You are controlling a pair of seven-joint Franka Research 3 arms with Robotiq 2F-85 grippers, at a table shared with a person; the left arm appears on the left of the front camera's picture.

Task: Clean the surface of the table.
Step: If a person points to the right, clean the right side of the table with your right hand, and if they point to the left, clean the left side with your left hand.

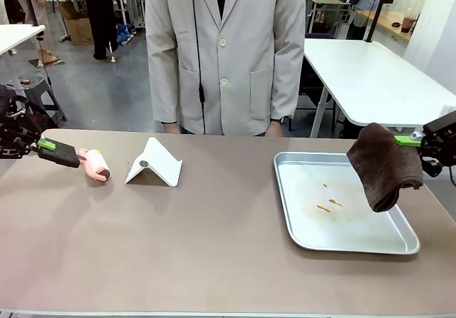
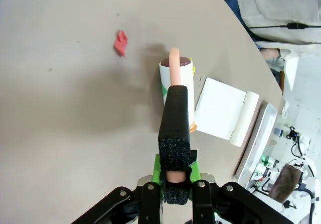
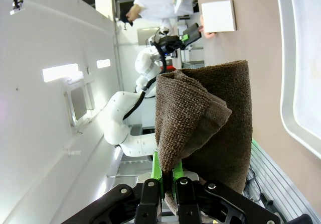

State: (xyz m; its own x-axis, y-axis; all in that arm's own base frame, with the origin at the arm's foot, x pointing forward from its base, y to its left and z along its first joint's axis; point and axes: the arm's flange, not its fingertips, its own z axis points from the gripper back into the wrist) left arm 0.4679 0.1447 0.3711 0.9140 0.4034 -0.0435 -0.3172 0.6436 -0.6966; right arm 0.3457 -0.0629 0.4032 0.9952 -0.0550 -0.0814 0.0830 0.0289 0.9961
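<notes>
Two tools held, one broad table left to wipe.
The table fills the foreground: stiff, smooth and heavy, with nothing to grip, so I judge its bare top takes pressure. The left gripper clamps a roller; the right gripper pinches a limp cloth. The tray holds orange crumbs.

On the table, a tray is set at 3 o'clock, partly beneath a cloth, a folded stand at 10 o'clock, and a roller at 9 o'clock.
</notes>
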